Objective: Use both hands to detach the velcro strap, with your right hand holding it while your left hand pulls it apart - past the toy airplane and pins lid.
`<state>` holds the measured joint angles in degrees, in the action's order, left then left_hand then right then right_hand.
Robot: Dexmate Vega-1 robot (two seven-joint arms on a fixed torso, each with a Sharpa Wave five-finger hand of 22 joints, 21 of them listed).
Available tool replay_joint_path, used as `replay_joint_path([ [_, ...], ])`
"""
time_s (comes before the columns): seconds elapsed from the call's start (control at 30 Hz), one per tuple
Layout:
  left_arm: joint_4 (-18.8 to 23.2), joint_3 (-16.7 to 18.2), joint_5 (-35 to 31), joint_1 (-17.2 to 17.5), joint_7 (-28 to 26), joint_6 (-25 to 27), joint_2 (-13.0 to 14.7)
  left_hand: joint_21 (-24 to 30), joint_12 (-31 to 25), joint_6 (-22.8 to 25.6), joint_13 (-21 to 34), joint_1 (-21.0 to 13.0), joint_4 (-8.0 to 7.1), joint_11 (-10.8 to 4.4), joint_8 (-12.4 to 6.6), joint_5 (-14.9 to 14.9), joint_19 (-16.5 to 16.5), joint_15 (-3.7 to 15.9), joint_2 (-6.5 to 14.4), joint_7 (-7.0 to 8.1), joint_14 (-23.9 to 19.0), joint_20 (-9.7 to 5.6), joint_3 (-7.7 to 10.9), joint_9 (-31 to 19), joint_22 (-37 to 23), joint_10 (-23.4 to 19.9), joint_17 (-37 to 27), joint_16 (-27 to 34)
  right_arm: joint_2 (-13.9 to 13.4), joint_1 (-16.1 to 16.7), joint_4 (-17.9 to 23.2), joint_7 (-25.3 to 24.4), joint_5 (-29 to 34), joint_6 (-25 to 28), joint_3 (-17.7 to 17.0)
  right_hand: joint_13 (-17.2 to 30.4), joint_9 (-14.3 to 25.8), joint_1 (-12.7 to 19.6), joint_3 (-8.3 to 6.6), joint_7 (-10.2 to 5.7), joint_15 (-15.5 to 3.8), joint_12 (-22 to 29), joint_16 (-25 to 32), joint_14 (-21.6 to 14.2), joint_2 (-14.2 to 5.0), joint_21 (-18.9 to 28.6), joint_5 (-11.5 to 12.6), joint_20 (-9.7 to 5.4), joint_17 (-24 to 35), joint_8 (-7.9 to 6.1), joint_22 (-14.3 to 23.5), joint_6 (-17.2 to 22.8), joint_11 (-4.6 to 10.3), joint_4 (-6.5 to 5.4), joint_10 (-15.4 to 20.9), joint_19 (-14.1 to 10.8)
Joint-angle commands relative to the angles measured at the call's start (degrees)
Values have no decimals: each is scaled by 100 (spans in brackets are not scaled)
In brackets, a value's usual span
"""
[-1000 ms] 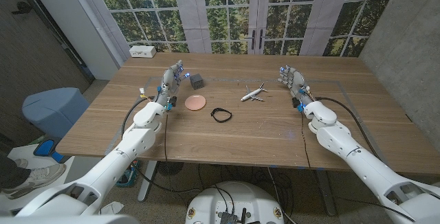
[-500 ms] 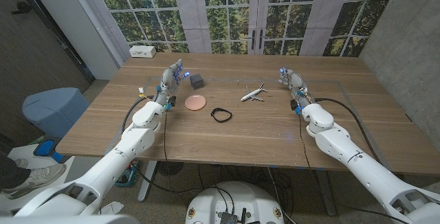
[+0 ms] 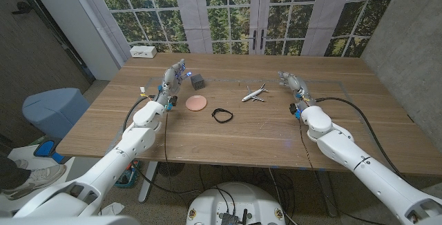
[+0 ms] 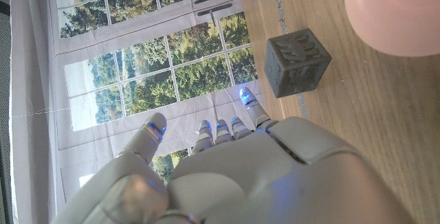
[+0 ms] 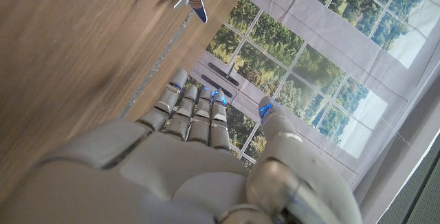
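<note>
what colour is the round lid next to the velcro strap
Pale pink. The pins lid shows best in the head view, just left of the black velcro strap.

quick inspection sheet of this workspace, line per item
surface: wooden table, with a taped outline near the right hand
job's things: black velcro strap lies looped, untouched; toy airplane and pink pins lid flank it
clutter: grey cube by the left hand; white box at the far left corner
hands: left hand and right hand both open, holding nothing
cables: black cables run along both forearms
surroundings: cloth backdrop printed with tall windows and trees behind; blue bin on the floor at left
</note>
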<state>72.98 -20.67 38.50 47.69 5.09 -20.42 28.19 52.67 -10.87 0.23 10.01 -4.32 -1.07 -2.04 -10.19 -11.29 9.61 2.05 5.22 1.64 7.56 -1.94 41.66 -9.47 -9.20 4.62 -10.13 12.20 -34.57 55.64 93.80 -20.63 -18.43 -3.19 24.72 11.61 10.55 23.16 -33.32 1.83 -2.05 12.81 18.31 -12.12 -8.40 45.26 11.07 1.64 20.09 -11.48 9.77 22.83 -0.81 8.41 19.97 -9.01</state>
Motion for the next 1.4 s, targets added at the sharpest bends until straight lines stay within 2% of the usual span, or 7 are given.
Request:
replay_joint_path([
  [0.03,58,-16,-16,16,43,-1,30,-34,-43,51,12,10,41,1,-35,-47,347,170,294,9,-42,-130,17,-33,-18,-45,-8,-19,-280,185,739,-409,699,760,159,40,21,93,-2,-34,-61,16,45,-31,13,-34,58,-19,35,-52,18,64,42,72,56,-32],
  [0.5,222,2,7,132,37,12,92,-73,-44,68,13,19,57,4,-32,-49,298,170,289,9,-68,-101,20,-34,-20,-62,-9,-31,-473,298,1325,-485,1210,1454,326,65,28,162,20,-73,-98,40,97,-53,-27,-57,79,-14,75,-73,27,164,74,87,123,-62],
  [0.87,370,6,5,227,6,23,132,-111,-39,74,13,31,63,-3,-28,-49,277,169,289,10,-76,-84,19,-35,-21,-60,-13,-41,-599,317,1697,-545,1742,1892,515,83,31,291,23,-97,-114,58,141,-73,-20,-59,105,63,103,-76,30,221,60,145,183,-153],
  [1.03,429,13,10,271,-12,18,142,-128,-40,76,13,31,71,-2,-26,-49,271,173,289,15,-81,-78,22,-35,-21,-67,-11,-46,-666,307,1855,-484,1955,2075,603,92,33,331,35,-125,-140,59,156,-58,-32,-78,113,30,122,-75,32,248,87,137,191,-143],
  [1.4,469,22,16,305,12,-19,157,-160,-40,85,13,37,70,0,-25,-52,247,175,313,19,-90,-68,28,-36,-22,-74,-14,-52,-644,219,2023,-418,2426,2392,863,103,36,374,54,-129,-164,67,186,-63,-48,-84,124,13,148,-82,34,304,86,126,219,-181],
])
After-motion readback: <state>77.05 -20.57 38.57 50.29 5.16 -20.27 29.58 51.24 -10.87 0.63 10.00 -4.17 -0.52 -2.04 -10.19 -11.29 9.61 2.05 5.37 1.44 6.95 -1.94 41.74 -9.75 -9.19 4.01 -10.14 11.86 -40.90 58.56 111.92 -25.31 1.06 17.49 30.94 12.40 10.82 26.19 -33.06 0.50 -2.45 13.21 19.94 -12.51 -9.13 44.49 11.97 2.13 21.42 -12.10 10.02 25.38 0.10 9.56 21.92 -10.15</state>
